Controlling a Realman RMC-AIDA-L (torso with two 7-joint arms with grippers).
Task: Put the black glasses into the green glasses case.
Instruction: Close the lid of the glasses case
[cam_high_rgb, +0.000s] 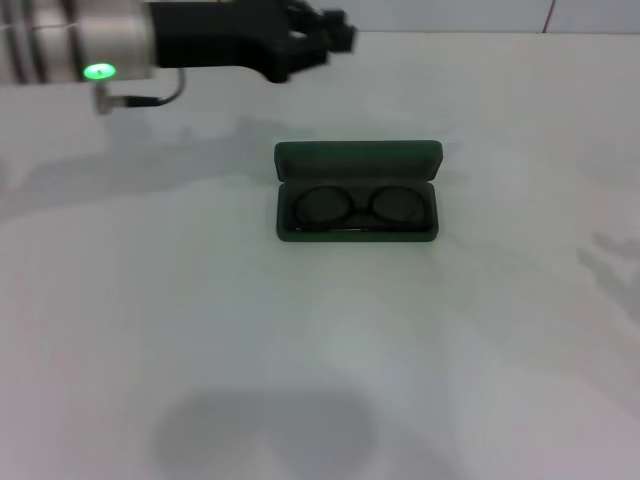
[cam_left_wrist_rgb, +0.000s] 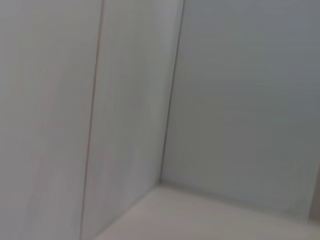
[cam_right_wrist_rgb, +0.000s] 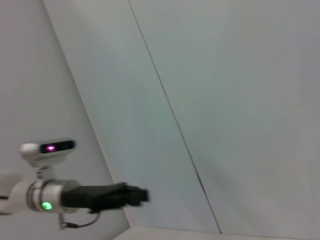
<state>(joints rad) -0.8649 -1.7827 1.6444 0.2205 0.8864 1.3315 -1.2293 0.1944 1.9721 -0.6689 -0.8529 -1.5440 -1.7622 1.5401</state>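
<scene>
The green glasses case lies open in the middle of the white table, its lid standing up at the back. The black glasses rest inside its lower half, both oval rims facing up. My left gripper is raised high over the far edge of the table, well behind the case and holding nothing that I can see. The right wrist view also catches that left gripper from a distance. The right arm is out of view.
The white table stretches around the case on all sides. A white wall with a vertical seam runs along the far edge. The left wrist view shows only wall panels and a corner.
</scene>
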